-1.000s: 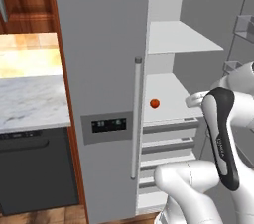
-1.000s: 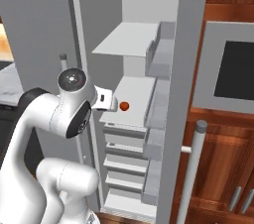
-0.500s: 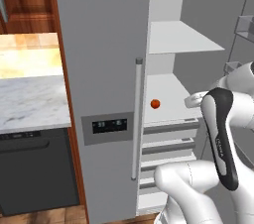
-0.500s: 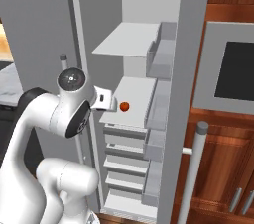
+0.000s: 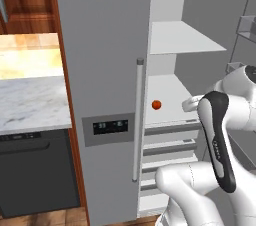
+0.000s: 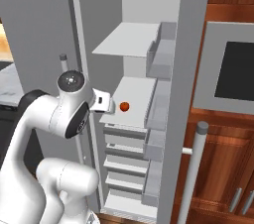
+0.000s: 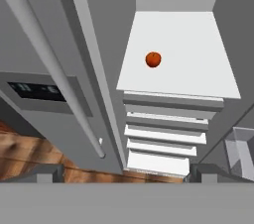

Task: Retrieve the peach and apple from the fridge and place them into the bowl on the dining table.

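Warm wooden cabinetry frames a rendered kitchen where the fridge [image 5: 107, 70], a tall matte grey unit, stands with its right-hand door swung wide and its left door shut. That shut door carries a long vertical bar handle [image 5: 136, 120] and a dark display panel [image 5: 110, 126]. Beside it on the left, a small marble countertop [image 5: 30, 102] tops a dark appliance [image 5: 35, 170].

Inside the open compartment, white shelves [image 6: 130, 39] step down to a stack of drawers [image 6: 124, 158]. One deep orange-red apple [image 5: 156, 104] sits alone on the middle shelf [image 7: 173, 54], toward its front-left part, clear of the walls; it also shows in the right base view [image 6: 124, 106] and the hand view [image 7: 153, 59].

The white arm [image 6: 54, 119] rises in front of the opening, its hand [image 6: 101, 101] held at shelf height just outside the fridge, short of the apple and not touching it. Its jaws stand spread wide, with nothing between them, the two dark fingertips [image 7: 47, 173] apart at the bottom corners of the hand view.

To the right of the fridge, a built-in oven with a dark window [image 6: 237, 69] sits in the wooden wall.
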